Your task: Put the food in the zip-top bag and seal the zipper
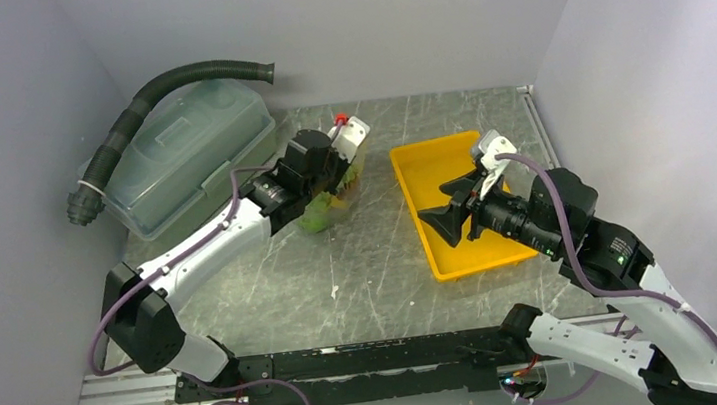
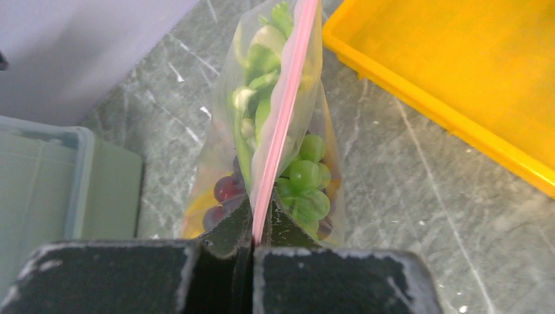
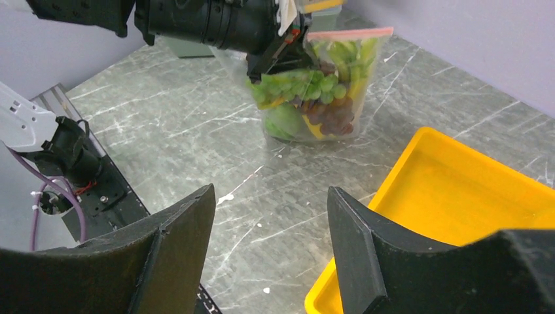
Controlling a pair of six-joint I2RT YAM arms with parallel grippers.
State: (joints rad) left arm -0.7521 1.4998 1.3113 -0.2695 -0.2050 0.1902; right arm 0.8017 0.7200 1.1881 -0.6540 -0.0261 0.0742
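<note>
Pink zipper (image 2: 285, 111) end hidden between clenched left jaws; bag (image 2: 213, 150) blurs the food (image 2: 304, 176); right jaws gape empty.

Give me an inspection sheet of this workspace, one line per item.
Surface: scratched grey table, a few white flecks.
Job's things: zip-top bag upright, food inside; zipper looks pressed shut.
Clutter: yellow tray, visible part bare; lidded tub; black hose.
Grippers: left gripper shut on the zipper; right gripper open, holding nothing.
Cables: purple cables along both arms.
Surroundings: grey walls.
</note>
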